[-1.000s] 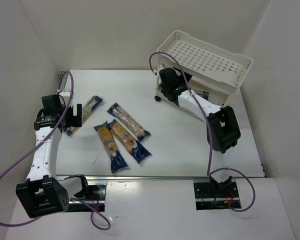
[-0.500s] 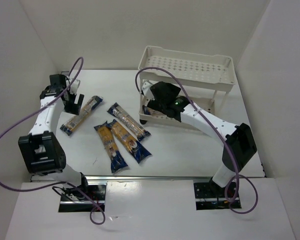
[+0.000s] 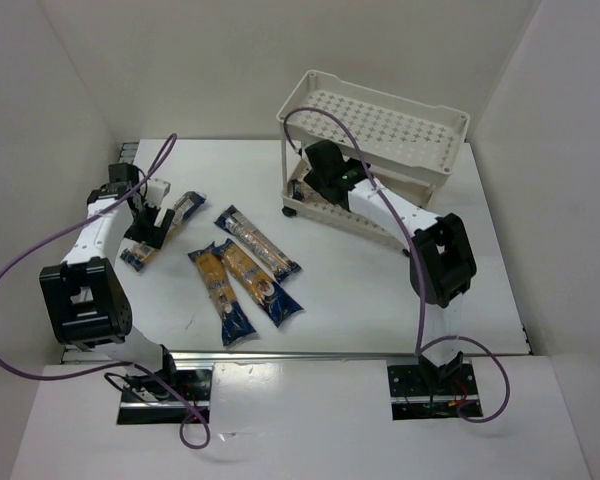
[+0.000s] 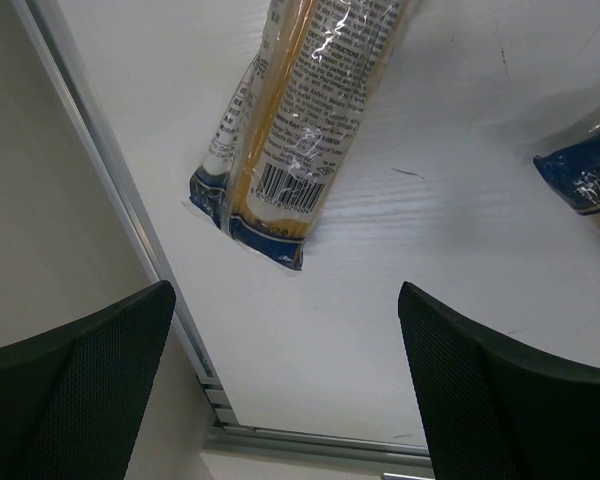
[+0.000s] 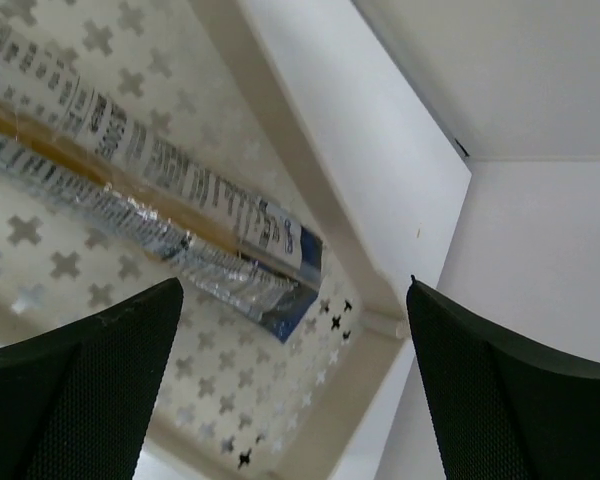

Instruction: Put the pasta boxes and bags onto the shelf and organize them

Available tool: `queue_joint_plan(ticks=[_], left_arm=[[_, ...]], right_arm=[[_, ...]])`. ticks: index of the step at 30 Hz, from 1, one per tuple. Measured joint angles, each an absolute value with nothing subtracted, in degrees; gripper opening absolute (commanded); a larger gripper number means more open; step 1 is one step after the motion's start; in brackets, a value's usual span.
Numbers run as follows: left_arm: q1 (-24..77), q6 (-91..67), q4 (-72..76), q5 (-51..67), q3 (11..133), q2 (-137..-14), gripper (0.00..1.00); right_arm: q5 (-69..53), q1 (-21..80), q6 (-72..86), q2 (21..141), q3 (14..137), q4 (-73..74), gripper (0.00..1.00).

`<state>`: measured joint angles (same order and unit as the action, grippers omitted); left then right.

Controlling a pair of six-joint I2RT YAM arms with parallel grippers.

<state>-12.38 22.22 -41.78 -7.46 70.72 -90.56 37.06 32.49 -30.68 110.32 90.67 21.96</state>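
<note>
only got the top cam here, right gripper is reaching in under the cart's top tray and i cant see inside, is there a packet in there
Observer: Yes. The right wrist view shows one spaghetti packet lying flat on the perforated tray, its blue end near a corner.
Operator: is the right gripper gripping it
Observer: No. The right gripper is open, its fingers spread wide and not closed on the packet.
Operator: ok and whats in front of the left one
Observer: A second packet lies on the table just ahead of the left gripper, barcode side up.
</note>
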Motion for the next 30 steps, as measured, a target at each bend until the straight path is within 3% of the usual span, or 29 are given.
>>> queue_joint_plan(ticks=[6, 15, 22, 30], left_arm=[[-12.4, 22.4, -41.9, -7.2, 69.0, -87.6, 0.99], [-12.4, 21.8, -42.0, -4.0, 68.4, -88.4, 0.99], [-12.4, 20.6, -41.4, -3.0, 72.6, -94.3, 0.99], [-12.4, 22.8, -36.8, -1.2, 86.1, -108.7, 0.99]], right_arm=[[34.2, 30.7, -29.6, 112.6, 93.8, 22.1, 0.97], [26.2, 32.1, -28.9, 103.2, 82.3, 27.1, 0.99], [20.6, 37.1, -28.8, 94.8, 79.8, 30.4, 0.99], [11.6, 40.6, -31.3, 89.6, 79.2, 37.8, 0.99]])
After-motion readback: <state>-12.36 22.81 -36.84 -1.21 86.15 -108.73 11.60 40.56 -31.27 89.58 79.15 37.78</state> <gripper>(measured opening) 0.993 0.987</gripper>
